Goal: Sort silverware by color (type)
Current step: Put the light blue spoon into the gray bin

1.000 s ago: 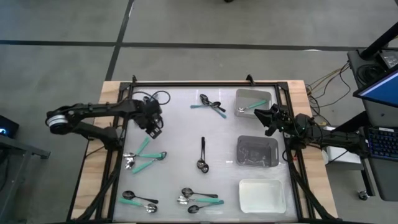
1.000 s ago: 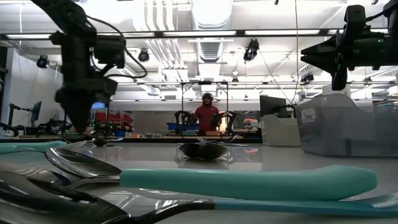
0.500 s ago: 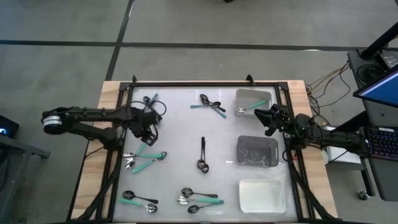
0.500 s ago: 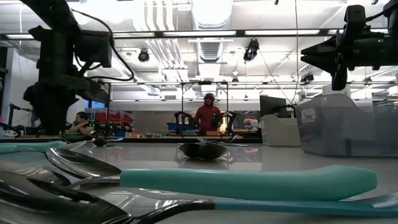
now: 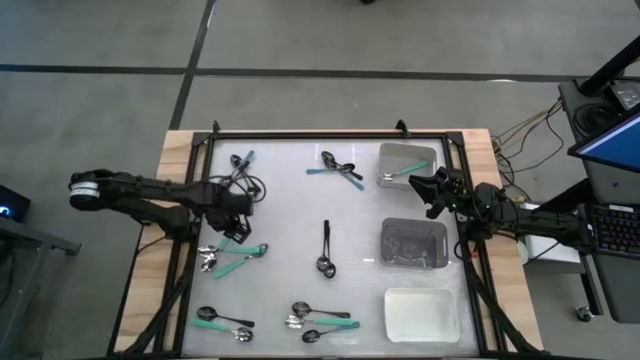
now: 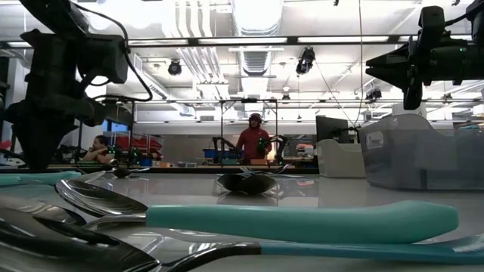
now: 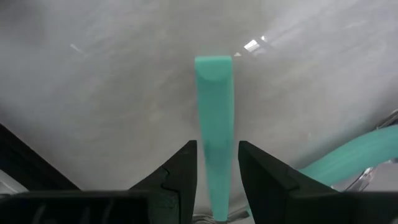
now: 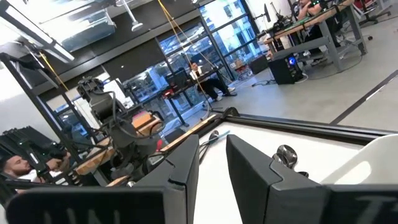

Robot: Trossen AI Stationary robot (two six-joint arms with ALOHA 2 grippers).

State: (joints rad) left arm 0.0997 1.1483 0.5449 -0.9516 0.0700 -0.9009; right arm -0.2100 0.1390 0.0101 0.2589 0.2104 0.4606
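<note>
Small spoons lie in scattered groups on the white table: a far-left pair [image 5: 241, 160], a far-middle group [image 5: 337, 169], a black one at centre [image 5: 325, 251], teal-handled ones at left [image 5: 232, 256], and two near groups [image 5: 222, 320] [image 5: 320, 319]. My left gripper [image 5: 233, 211] is low over the left group and open. In its wrist view [image 7: 217, 147] the fingers stand on either side of one spoon's teal handle [image 7: 214, 99], which lies flat on the table. My right gripper [image 5: 419, 184] [image 8: 212, 140] hovers, open, beside the far grey tray [image 5: 428, 152].
Three trays line the right side. The far grey one holds a teal-handled spoon [image 5: 403, 171], the middle dark grey tray [image 5: 413, 224] is empty, and the near one is white [image 5: 422, 312]. A black frame rims the table. People sit in the room beyond [image 6: 253, 140].
My left gripper has moved toward the table's near-left and come down over the teal-handled spoons on the left. That uncovered the far-left spoons. The right arm has kept still.
</note>
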